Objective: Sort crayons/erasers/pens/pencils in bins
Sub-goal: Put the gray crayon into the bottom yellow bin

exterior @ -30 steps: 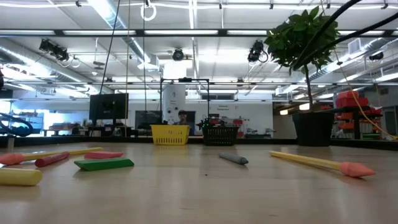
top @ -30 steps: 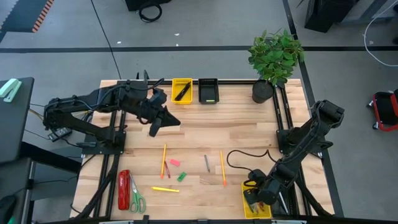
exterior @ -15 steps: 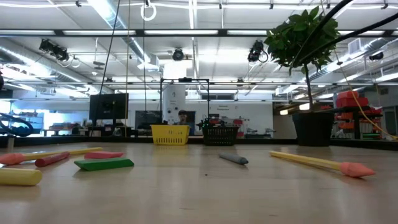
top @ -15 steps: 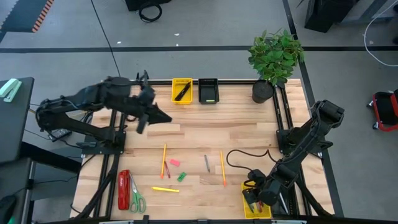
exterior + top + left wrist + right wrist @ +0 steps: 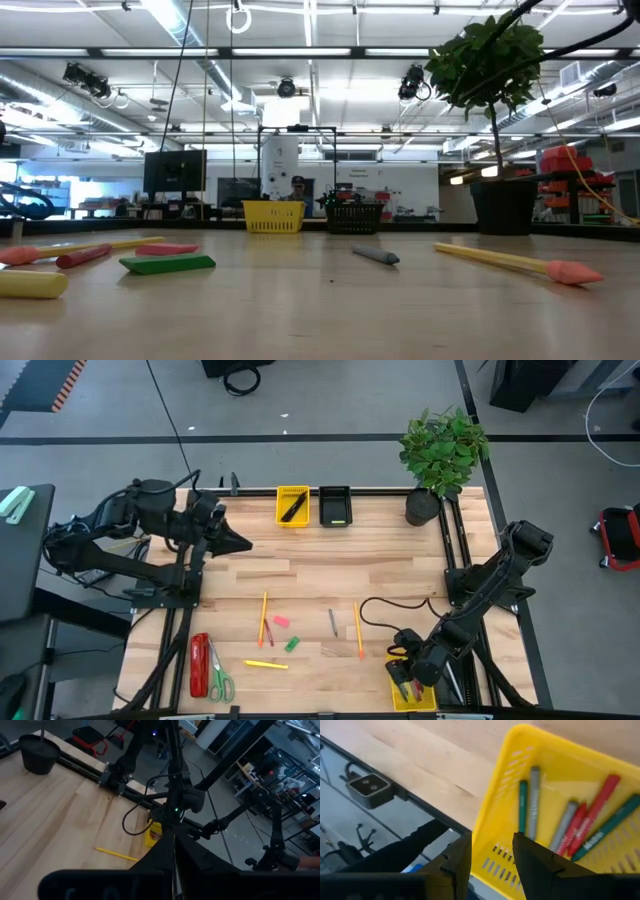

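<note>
My left gripper (image 5: 243, 545) is shut and empty, above the table's far left part; in its wrist view (image 5: 175, 850) the two fingers meet. My right gripper (image 5: 403, 682) is open over the near-right yellow bin (image 5: 418, 692). In the right wrist view the fingers (image 5: 535, 860) stand either side of the bin's wall (image 5: 492, 827); I cannot tell whether they touch it. Green, grey and red crayons (image 5: 570, 825) lie in that bin. On the table lie two orange pencils (image 5: 358, 628), a yellow pencil (image 5: 266, 664), a grey crayon (image 5: 333, 622), a red crayon (image 5: 268, 635), a pink eraser (image 5: 281, 621) and a green eraser (image 5: 291, 644).
At the far edge stand a yellow bin (image 5: 292, 505) holding black pens and a black bin (image 5: 335, 507) holding a green eraser. A potted plant (image 5: 440, 455) stands at the far right. A red stapler (image 5: 199, 665) and green-handled scissors (image 5: 218, 680) lie near left. A black cable (image 5: 385, 610) loops beside the right arm.
My left gripper has drawn back toward the table's left edge, away from the far yellow bin, staying shut. The things on the table have kept still.
</note>
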`<state>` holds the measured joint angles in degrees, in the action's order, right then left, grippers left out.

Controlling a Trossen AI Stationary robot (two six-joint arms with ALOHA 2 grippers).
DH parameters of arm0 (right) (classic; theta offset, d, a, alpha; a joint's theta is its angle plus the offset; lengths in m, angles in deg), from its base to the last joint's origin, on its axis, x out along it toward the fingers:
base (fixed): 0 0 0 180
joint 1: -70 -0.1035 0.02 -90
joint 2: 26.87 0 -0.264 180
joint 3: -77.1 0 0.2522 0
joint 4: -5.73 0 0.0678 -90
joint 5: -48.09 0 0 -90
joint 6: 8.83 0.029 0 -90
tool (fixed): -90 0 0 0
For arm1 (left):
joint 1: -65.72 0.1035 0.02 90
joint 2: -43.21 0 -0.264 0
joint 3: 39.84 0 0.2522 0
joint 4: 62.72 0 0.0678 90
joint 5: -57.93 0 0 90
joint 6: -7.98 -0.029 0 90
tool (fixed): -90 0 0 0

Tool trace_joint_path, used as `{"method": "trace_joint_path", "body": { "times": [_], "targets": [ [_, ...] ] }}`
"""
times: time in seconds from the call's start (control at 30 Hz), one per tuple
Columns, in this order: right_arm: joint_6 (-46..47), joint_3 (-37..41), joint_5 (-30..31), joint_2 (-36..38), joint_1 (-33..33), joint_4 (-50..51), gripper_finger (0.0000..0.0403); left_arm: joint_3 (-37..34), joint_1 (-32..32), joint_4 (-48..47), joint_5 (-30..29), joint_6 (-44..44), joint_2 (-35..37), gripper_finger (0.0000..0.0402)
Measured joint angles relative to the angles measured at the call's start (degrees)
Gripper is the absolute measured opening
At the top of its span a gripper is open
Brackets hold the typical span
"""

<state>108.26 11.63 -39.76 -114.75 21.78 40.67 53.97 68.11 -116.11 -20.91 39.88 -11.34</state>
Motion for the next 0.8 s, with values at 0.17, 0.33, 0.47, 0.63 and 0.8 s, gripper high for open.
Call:
{"method": "trace_joint_path", "body": {
  "times": [0.17, 0.33, 0.47, 0.63, 0.8],
  "targets": [
    [-0.33, 0.00, -0.72, 0.00, 0.51, -3.58, 0.0149, 0.00, 0.00, -0.20, 0.00, -0.04, -0.10, 0.0014],
    [-1.90, 0.00, -0.92, 0.13, 0.47, -6.39, 0.0149, 0.00, 0.00, -0.03, 0.00, -0.07, -0.68, 0.0021],
    [-4.42, 0.00, -0.69, 0.57, 0.47, -7.85, 0.0149, -0.04, 0.00, -0.14, 0.00, -0.09, -0.91, 0.0029],
    [-7.97, 0.00, -0.68, 1.11, 0.47, -7.54, 0.0149, -0.04, 0.00, -0.09, 0.00, 0.65, -0.96, 0.0034],
    [-10.62, 0.00, -0.70, 1.29, 0.12, -7.53, 0.0149, -0.04, 0.00, 0.05, 0.03, 8.16, -0.93, 0.0029]
  ]
}}
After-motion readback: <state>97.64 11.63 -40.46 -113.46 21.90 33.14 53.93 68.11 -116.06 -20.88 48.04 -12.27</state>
